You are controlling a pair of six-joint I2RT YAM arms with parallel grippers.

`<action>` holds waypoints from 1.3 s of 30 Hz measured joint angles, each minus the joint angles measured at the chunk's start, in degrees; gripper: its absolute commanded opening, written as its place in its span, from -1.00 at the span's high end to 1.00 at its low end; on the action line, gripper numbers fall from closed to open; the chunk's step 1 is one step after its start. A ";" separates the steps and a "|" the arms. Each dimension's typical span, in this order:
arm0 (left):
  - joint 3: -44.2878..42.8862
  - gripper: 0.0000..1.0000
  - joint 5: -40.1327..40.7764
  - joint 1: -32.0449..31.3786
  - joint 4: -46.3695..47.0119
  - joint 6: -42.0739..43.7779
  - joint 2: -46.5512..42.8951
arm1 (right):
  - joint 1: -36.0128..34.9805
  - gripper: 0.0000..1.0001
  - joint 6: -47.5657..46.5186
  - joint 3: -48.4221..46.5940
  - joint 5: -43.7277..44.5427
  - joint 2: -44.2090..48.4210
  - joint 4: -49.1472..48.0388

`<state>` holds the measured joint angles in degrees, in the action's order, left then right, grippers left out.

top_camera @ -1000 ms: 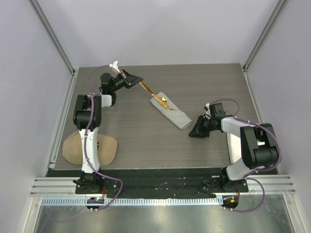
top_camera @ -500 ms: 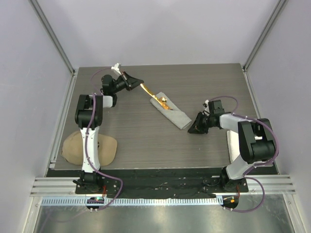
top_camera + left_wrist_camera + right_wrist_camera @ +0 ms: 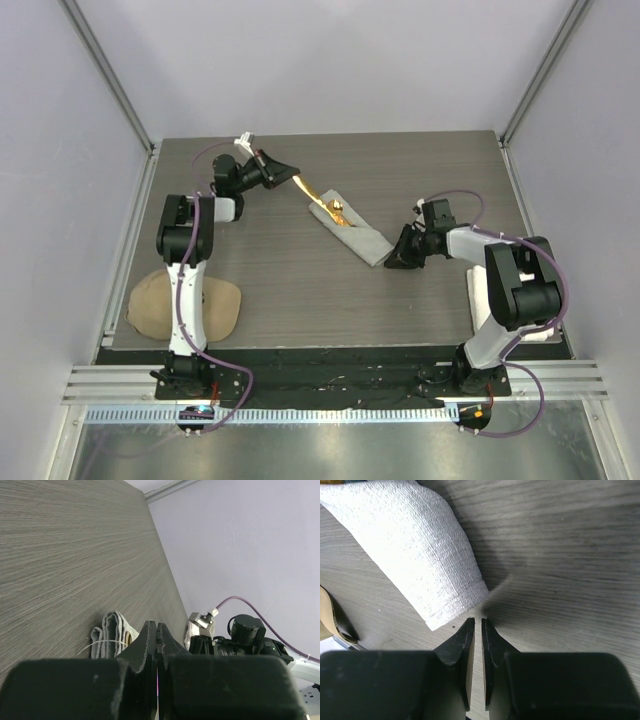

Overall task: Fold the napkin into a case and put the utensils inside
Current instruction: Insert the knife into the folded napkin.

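Overhead view of a grey wood-grain bench (image 3: pixel 280 290) with two black robot arms, mine, reaching in from the near edge. The napkin is already folded into the case (image 3: pixel 365 240), a narrow grey pocket lying slantwise at mid-bench with its mouth toward the far left. A long gold utensil (image 3: pixel 318 195) sticks out of that mouth, with much of its length still outside.

Over the last second, my left tool (image 3: pixel 293 176) has slid toward the case and still holds the outer end of the long gold utensil. Its fingers are pressed together. The left wrist view shows nothing visible between them, but I read this as a grip and not just a push.

My right tool (image 3: pixel 392 262) has moved in to the case's closed end. Its fingers have narrowed to a thin slit and hold nothing. In the right wrist view, the tips sit just beside the cloth's corner (image 3: pixel 420 545), and I cannot tell whether they touch it. Probably this braces the case while the utensil goes deeper.

I cannot see the orange and teal utensils anywhere.

A tan cap (image 3: pixel 185 300) lies at the near left, well apart from the work. Nothing blocks the utensil's path. The risk I see is the loose case sliding or bunching under the push.
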<state>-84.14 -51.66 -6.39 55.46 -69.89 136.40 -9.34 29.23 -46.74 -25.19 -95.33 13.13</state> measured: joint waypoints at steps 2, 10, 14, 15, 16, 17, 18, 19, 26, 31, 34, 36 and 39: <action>0.00 0.99 0.00 -0.31 0.04 -0.15 0.15 | -0.11 0.67 0.02 -0.48 -0.13 -0.50 0.04; 0.02 0.99 0.24 -2.05 0.55 -1.77 1.66 | -0.31 0.67 0.02 -0.90 -0.09 -0.83 0.04; 0.20 1.00 0.31 -3.02 1.31 -2.08 1.66 | -0.33 0.67 0.02 -0.90 -0.09 -0.83 0.04; 0.24 0.99 0.35 -3.21 1.36 -2.12 1.66 | -0.33 0.67 0.02 -0.90 -0.09 -0.83 0.04; 0.39 0.99 0.52 -3.48 1.46 -2.14 1.66 | -0.33 0.67 0.02 -0.90 -0.09 -0.83 0.04; 0.52 0.99 0.61 -3.67 1.53 -2.14 1.66 | -0.33 0.67 0.02 -0.90 -0.11 -0.83 0.04; 0.83 0.99 0.74 -3.87 1.70 -2.16 1.66 | -0.33 0.67 0.02 -0.90 -0.11 -0.83 0.04; 1.11 1.00 0.76 -4.02 1.79 -2.19 1.66 | -0.33 0.67 0.04 -0.90 -0.11 -0.83 0.04; 3.78 0.99 2.19 -4.85 2.25 -3.43 1.66 | -0.33 0.67 0.07 -0.90 -0.11 -0.83 0.04; 4.02 1.00 2.71 -5.40 2.75 -3.69 1.77 | -0.35 0.67 0.04 -0.90 -0.11 -0.83 0.04; 4.02 1.00 2.89 -5.97 3.08 -4.28 2.01 | -0.35 0.67 0.07 -0.90 -0.09 -0.83 0.04; 4.02 0.99 3.04 -6.32 3.26 -4.72 2.36 | -0.37 0.67 0.07 -0.90 -0.09 -0.83 0.02; 4.07 0.99 3.30 -6.99 3.28 -4.98 2.89 | -0.37 0.67 0.07 -0.90 -0.09 -0.83 0.02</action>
<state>-80.07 -48.36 -13.39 58.74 -74.87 139.28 -9.72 29.30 -47.64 -25.28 -96.16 13.15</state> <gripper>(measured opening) 0.012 0.165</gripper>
